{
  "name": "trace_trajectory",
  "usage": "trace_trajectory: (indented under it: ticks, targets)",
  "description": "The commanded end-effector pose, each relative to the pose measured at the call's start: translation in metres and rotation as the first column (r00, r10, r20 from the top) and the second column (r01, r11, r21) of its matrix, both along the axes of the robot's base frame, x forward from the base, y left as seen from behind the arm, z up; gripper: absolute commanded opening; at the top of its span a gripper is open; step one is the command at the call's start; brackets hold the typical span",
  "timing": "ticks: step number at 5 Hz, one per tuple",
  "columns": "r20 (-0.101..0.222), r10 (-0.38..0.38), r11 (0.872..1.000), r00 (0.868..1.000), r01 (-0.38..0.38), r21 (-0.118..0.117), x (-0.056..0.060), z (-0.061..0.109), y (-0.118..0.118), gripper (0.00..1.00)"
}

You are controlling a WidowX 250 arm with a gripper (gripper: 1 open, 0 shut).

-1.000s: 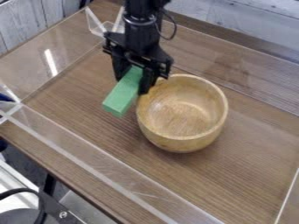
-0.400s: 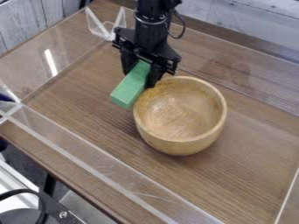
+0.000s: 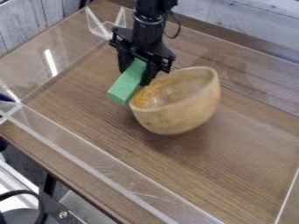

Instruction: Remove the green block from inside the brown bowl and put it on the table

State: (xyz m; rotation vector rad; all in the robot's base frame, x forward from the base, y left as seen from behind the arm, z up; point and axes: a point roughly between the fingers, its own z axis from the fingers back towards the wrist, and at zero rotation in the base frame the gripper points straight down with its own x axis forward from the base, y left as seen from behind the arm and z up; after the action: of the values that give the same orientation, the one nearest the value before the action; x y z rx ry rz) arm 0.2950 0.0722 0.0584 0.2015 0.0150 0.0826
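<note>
Now, from the left: the table (image 3: pixel 82 149) is a broad sheet of brown wood-grain, flat and faintly glossy, fenced by a low clear acrylic wall (image 3: pixel 35 66) that catches white glare along its top edge.

Moving in, the green block (image 3: pixel 126 84) is out of the bowl. It hangs tilted, a flat matte bar of solid mid-green with crisp corners, its upper end pinched in my gripper (image 3: pixel 142 66) and its lower end close above the tabletop, just left of the bowl's rim. Whether that lower corner touches the wood, I cannot tell. My black fingers point steeply down and are clamped on the block's top, jaws partly spread by its thickness.

To the right, the brown bowl (image 3: pixel 177 103) is tipped up on its side, mouth turned toward my gripper, far rim lifted. It is thick-walled pale wood with smooth grain and a rounded lip; its near rim sits right against my fingers and the block, so I judge I am nudging it.

So the step in hand is the tipping of the bowl: block still held, not yet set down. Next I need to keep the block gripped and push on into the bowl, tipping it further onto its side. The risk, as I read it, is the bowl rocking back or rolling once I let go of contact.
</note>
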Motion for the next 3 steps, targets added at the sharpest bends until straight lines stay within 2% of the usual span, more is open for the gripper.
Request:
trace_trajectory:
  ticks: [1, 2, 3]
  targets:
    - [0.071, 0.050, 0.998, 0.996, -0.053, 0.041, 0.0026, 0.0072, 0.0086, 0.00]
    - [0.086, 0.082, 0.994, 0.993, -0.088, 0.070, -0.0058, -0.0015, 0.0121, 0.00]
    - [0.087, 0.060, 0.998, 0.994, -0.062, 0.018, -0.0051, 0.0083, 0.0090, 0.00]
